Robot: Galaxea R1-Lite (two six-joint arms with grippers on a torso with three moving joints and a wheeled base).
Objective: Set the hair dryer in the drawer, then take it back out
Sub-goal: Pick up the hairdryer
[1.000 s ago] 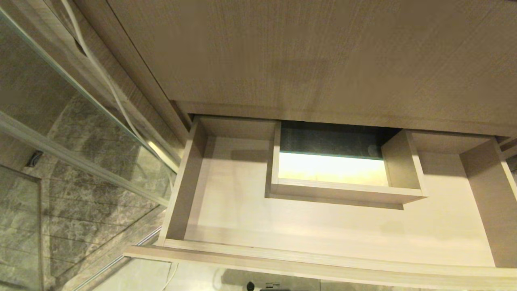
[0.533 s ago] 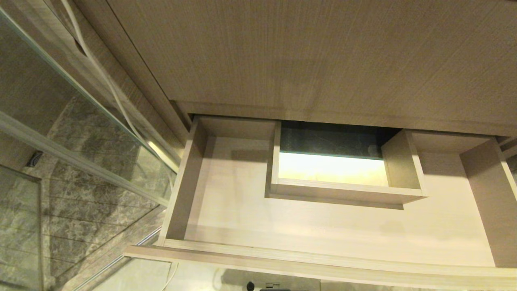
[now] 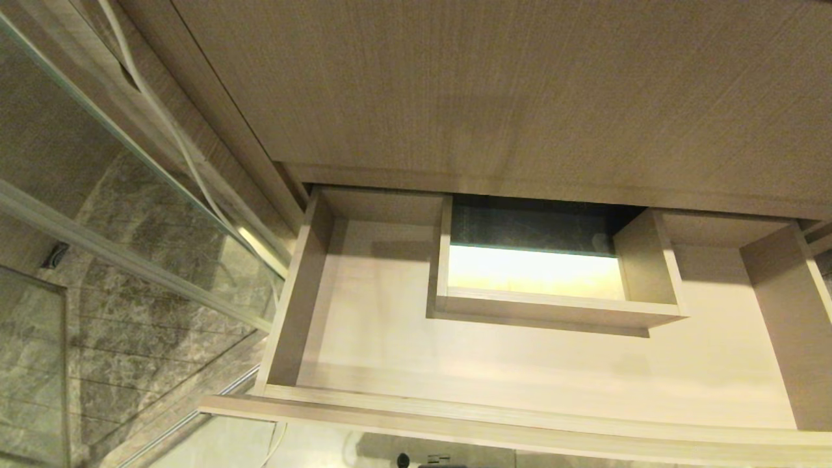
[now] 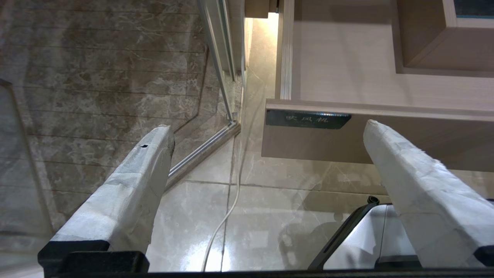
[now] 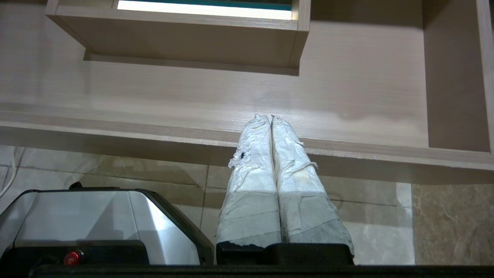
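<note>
The drawer [image 3: 364,312] stands pulled out below the tall wood-grain panel, and nothing lies on its pale floor. Its boxed cutout [image 3: 552,312] sits in the middle. The hair dryer is out of view. My left gripper [image 4: 268,133] hangs open and empty in front of the drawer's front [image 4: 386,139], near its dark label [image 4: 307,119] at the left corner. My right gripper [image 5: 271,117] is shut on nothing, its taped tips level with the drawer's front edge [image 5: 154,133]. Neither arm shows in the head view.
A glass shower partition [image 3: 97,214] with a metal frame stands to the left of the drawer. A white cord [image 4: 227,208] trails down it and over the tiled floor. The robot's silver base [image 5: 85,216] sits on the floor below the drawer front.
</note>
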